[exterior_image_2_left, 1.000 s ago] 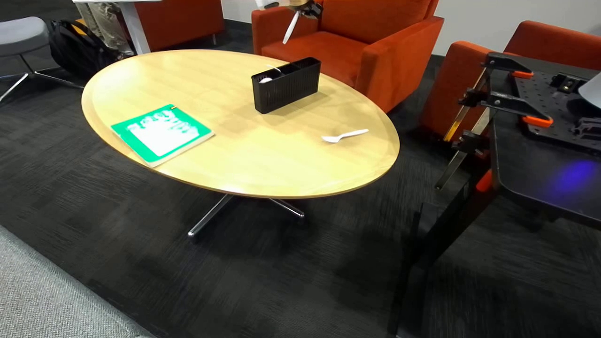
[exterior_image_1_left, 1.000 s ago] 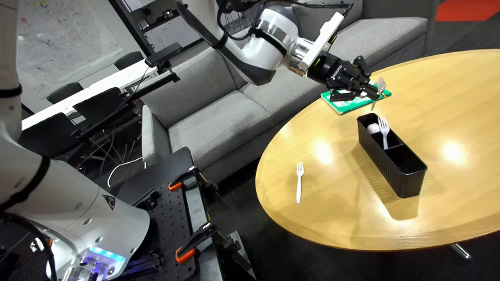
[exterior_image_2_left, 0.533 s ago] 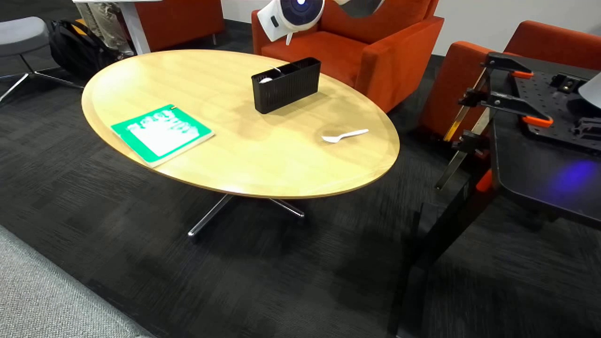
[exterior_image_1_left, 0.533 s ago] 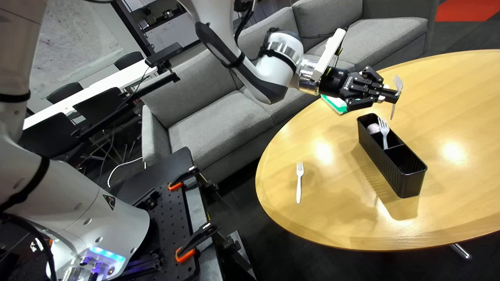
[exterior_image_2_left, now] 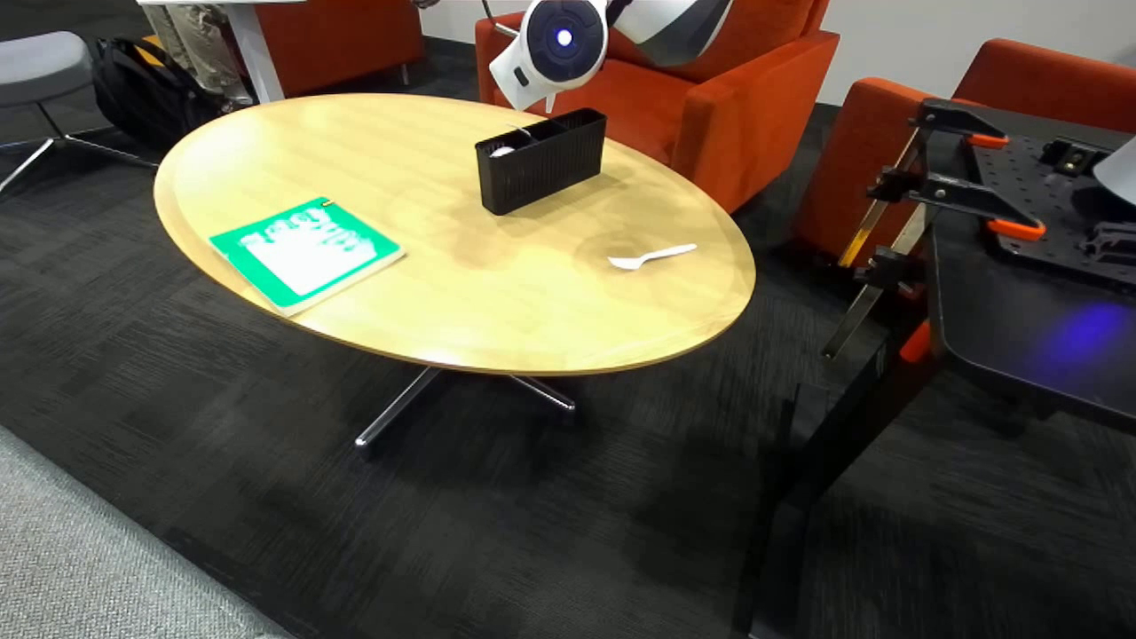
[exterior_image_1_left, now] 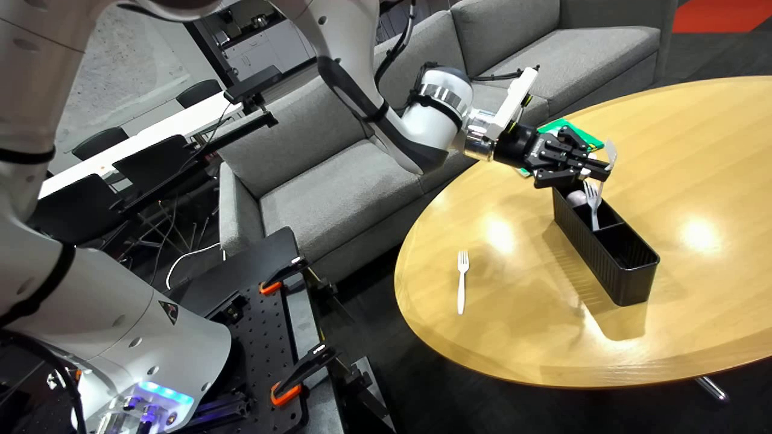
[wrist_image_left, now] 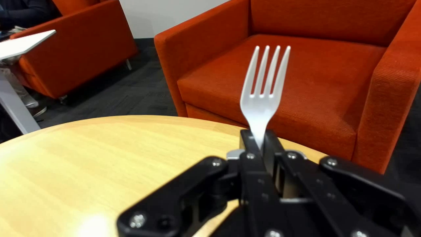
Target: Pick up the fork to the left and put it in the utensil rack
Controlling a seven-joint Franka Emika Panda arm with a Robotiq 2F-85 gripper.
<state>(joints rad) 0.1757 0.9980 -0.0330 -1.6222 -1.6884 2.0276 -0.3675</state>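
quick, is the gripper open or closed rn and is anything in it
Gripper: closed, holding a white fork with its tines up.

The place looks like an office lounge, with a grey sofa, an orange armchair and an oval wooden tabletop set over dark carpet, while farther back in an exterior view black chairs line a long white table and kitchen cabinets show behind.

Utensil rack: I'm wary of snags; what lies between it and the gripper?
The held fork, handle downward, in an exterior view; tines of another fork rise from the rack beside it there; contact unclear.
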